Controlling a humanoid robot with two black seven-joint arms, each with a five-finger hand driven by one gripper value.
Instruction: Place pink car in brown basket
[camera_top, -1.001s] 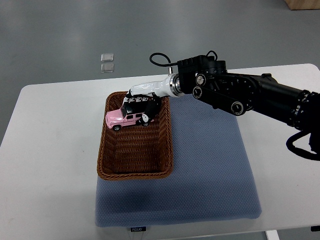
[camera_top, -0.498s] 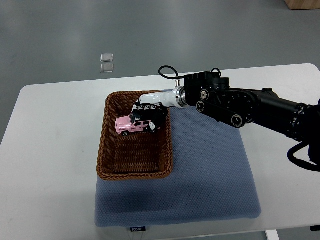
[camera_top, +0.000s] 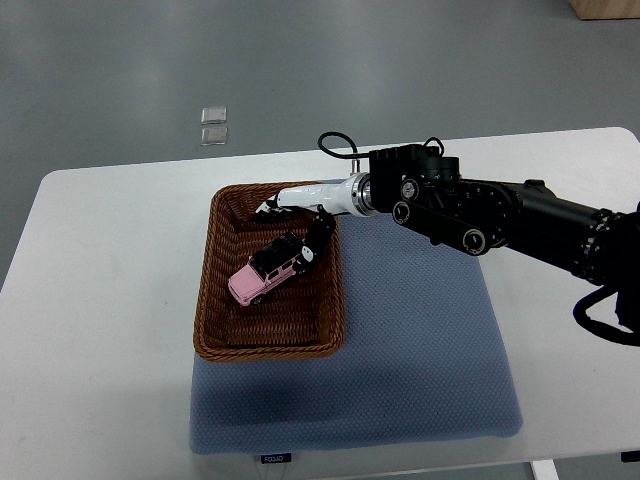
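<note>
Right hand (camera_top: 300, 205) fingers spread, possibly touching car's rear | 1 pink toy car with black roof (camera_top: 268, 270) tilted in 1 brown wicker basket (camera_top: 205, 300) | 1 blue-grey foam mat (camera_top: 420, 340) | white table (camera_top: 100, 300) | grey floor (camera_top: 120, 60)

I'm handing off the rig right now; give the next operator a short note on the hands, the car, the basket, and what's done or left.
Right robot hand: open over the basket's far end, holding nothing; one fingertip close to the car's rear, contact unclear.
Left robot hand: not in view.
Car: inside the basket, lying diagonally, tilted.
Basket: on the table, its near end overlapping the blue mat.
Done: car is in the basket.
Left: pull the right arm clear.
</note>
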